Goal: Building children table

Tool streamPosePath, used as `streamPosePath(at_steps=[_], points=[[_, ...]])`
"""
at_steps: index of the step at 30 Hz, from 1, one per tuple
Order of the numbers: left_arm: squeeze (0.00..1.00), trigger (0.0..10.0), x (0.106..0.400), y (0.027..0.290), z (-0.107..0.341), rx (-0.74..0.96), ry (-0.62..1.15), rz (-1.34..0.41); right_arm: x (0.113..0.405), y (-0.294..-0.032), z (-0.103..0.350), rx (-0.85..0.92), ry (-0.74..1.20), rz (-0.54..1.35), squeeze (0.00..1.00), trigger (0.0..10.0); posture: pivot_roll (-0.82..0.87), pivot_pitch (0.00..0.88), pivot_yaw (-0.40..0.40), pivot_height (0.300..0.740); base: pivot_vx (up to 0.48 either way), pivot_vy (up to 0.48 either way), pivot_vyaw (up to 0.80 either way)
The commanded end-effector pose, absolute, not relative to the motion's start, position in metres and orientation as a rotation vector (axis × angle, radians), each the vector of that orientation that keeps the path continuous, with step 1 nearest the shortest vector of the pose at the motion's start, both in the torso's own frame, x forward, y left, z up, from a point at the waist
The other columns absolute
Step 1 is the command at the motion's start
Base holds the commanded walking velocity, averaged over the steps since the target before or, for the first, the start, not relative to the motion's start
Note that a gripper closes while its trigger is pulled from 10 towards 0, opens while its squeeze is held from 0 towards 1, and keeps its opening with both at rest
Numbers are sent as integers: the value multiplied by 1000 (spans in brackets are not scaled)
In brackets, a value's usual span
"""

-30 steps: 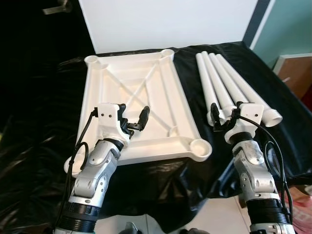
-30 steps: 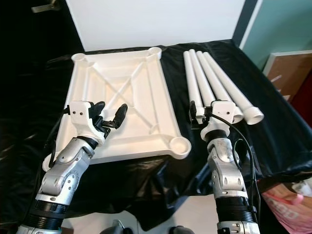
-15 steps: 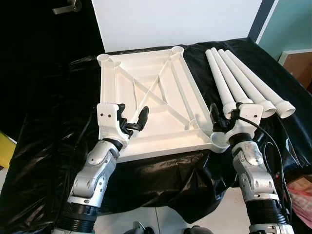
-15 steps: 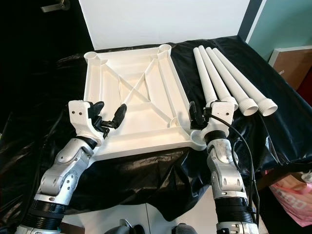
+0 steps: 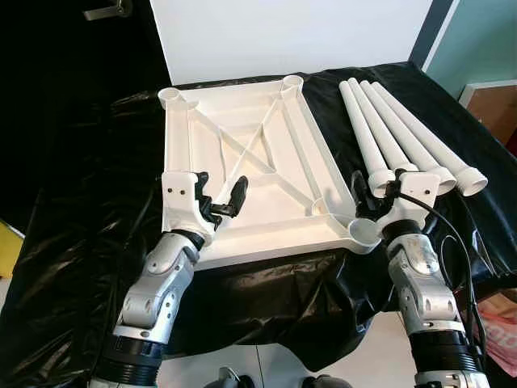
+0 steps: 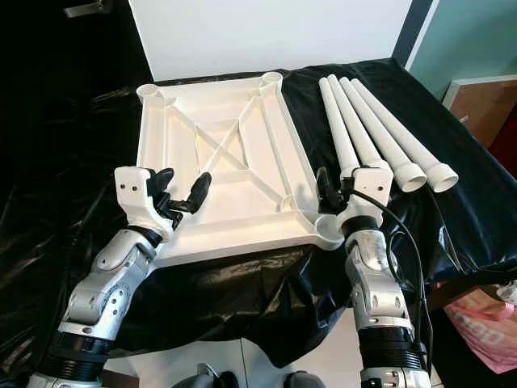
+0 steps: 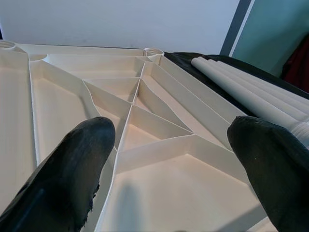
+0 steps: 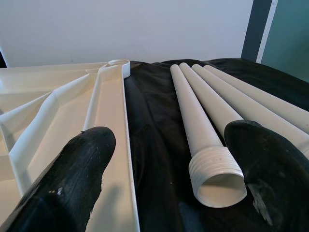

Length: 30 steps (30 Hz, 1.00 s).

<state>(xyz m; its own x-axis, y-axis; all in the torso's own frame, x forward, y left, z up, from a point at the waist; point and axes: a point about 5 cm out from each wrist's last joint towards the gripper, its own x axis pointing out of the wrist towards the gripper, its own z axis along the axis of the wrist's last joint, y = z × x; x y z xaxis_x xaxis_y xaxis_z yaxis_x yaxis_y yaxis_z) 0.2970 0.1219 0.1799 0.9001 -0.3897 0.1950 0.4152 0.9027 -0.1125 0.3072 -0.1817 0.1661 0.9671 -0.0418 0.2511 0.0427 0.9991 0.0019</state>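
A white plastic tabletop (image 5: 242,158) lies upside down on a black-draped surface, ribs up, with a round leg socket (image 5: 365,230) at its near right corner. Several white tube legs (image 5: 404,137) lie side by side to its right, threaded ends (image 8: 215,176) toward me. My left gripper (image 5: 221,186) hovers open over the tabletop's near left part; its black fingers (image 7: 72,164) frame the crossed ribs (image 7: 135,104). My right gripper (image 5: 376,184) hangs open over the near right corner, between the tabletop's edge (image 8: 108,116) and the nearest leg. Neither holds anything.
Black plastic sheeting (image 5: 89,210) covers the whole work surface and hangs over its front edge. A white wall panel (image 5: 283,36) stands behind. A brown cabinet (image 5: 497,101) is at the far right, and a pink bag (image 6: 485,339) sits on the floor at the lower right.
The camera has shifted, so the tabletop and legs now sit farther up and right in the picture. Both grippers stay open; the right one now lies near the tabletop's corner socket as well as the leg ends.
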Motion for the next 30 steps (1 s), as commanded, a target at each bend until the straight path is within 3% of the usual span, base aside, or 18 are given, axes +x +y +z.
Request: streamPosePath(at_steps=[1, 12, 30], points=[[0, 10000, 295, 119, 179, -136, -162, -487, 306, -185, 164, 1, -253, -59, 0, 10000, -97, 107, 11, 740, 0, 251, 0], [0, 10000, 294, 120, 180, -134, -158, -487, 305, -184, 163, 6, -251, -61, 0, 10000, -94, 117, 17, 740, 0, 367, 0], [0, 10000, 295, 117, 181, -57, -174, -508, 305, -185, 161, 9, -251, -76, 0, 10000, -99, 123, 28, 740, 0, 0, 0]])
